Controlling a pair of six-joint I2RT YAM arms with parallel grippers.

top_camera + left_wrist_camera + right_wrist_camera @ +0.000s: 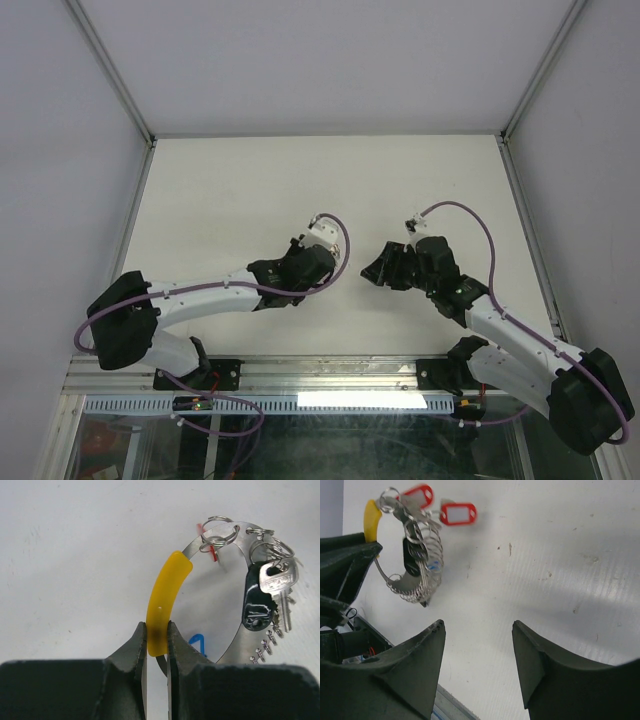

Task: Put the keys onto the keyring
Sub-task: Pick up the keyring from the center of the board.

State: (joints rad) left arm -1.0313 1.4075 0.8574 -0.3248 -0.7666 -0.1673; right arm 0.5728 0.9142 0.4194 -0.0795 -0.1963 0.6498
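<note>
My left gripper (156, 625) is shut on the yellow plastic sleeve (165, 590) of the keyring (239, 645), a flat silvery ring with holes and a coiled part. A silver key (280, 582) and a black fob hang on it by small split rings. A red tag (212, 550) and a blue piece (197, 641) show behind it. In the right wrist view the keyring (412, 582) is at upper left, with two red tags (458, 514) beside it. My right gripper (478, 625) is open and empty.
In the top view the left gripper (325, 265) and right gripper (380, 270) face each other mid-table, a small gap between them. White walls and metal posts (120, 80) enclose the table. A metal rail (330, 370) runs along the near edge.
</note>
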